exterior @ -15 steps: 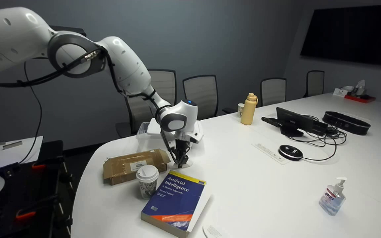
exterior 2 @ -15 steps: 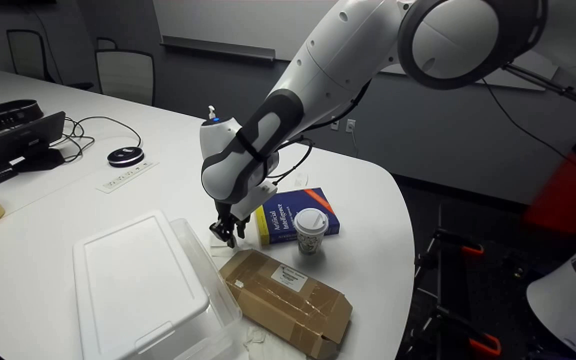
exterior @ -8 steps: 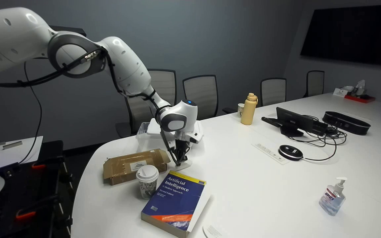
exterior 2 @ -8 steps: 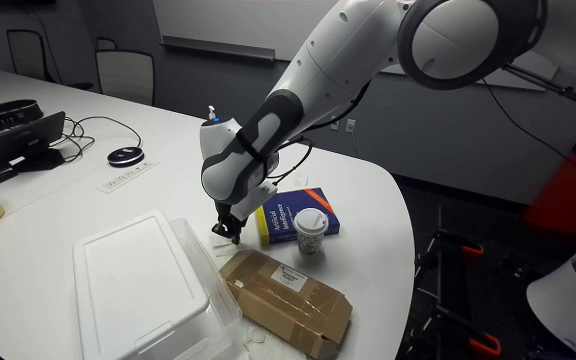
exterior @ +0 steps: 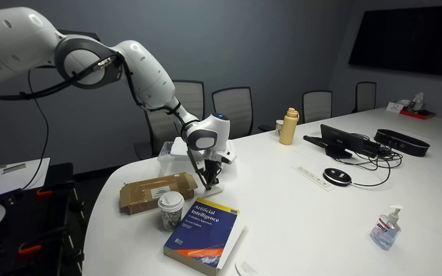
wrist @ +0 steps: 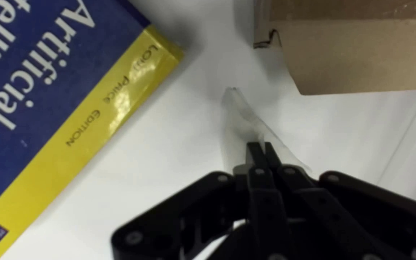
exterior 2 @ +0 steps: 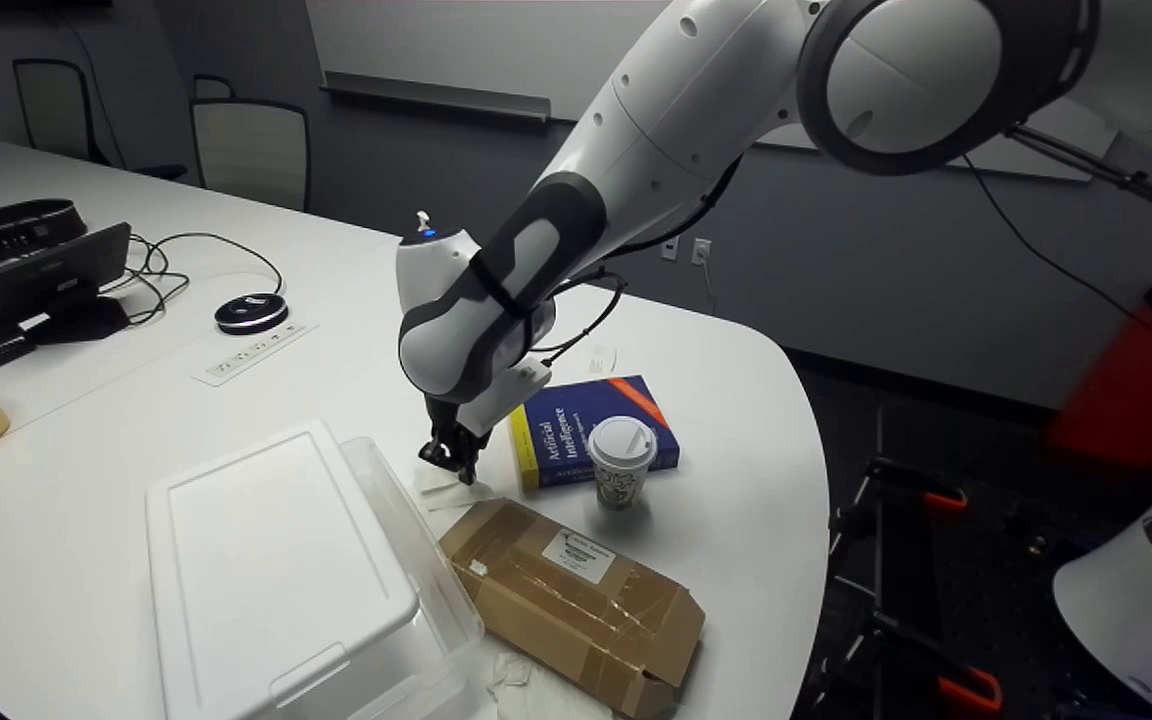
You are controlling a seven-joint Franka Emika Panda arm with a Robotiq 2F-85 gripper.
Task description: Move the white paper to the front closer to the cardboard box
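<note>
Just above the white table [exterior: 290, 222], the black two-fingered hand [wrist: 262, 145] is held with its fingers together, and a thin, creased sheet of white paper [wrist: 237, 137] is pinched at the tips. The sheet is seen between the thick blue textbook with a yellow band [exterior: 203, 232] and the flat tan-brown cardboard box [exterior: 157, 193], near the box but apart from it. In an exterior view, a white-lidded clear plastic bin [exterior 2: 286, 570] is set just beside the box.

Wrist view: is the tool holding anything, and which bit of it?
The tool is shut and seems to pinch the white paper at a crease, in from its pointed corner; how firmly, I can't tell.
</note>
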